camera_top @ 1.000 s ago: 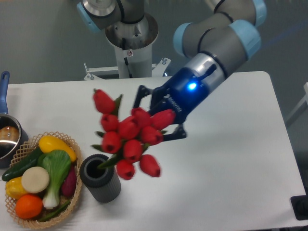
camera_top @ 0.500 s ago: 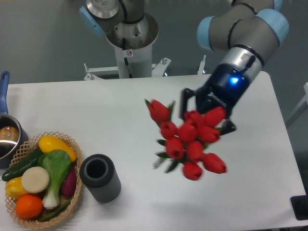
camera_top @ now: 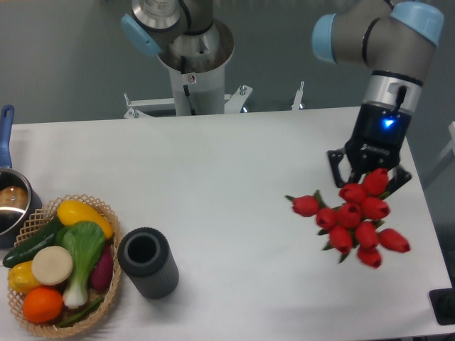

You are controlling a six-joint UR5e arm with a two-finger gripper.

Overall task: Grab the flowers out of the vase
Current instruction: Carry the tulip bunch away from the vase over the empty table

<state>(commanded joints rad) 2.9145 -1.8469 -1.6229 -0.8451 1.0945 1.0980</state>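
Note:
The flowers (camera_top: 352, 219), a bunch of red tulip buds with short green stems, hang over the right side of the table. My gripper (camera_top: 368, 177) is shut on the bunch at its upper end; the buds hide its fingertips. The vase (camera_top: 148, 261), a short dark ribbed cylinder, stands empty near the table's front left, far from the gripper.
A wicker basket (camera_top: 101, 212) of vegetables and fruit sits at the front left beside the vase. A steel pot (camera_top: 11, 202) with a blue handle is at the left edge. The robot's base (camera_top: 192, 64) stands behind the table. The table's right edge is close to the flowers.
The gripper has pulled the flowers out of the vase and carried them from the left to the right side of the table. The vase has stayed in place.

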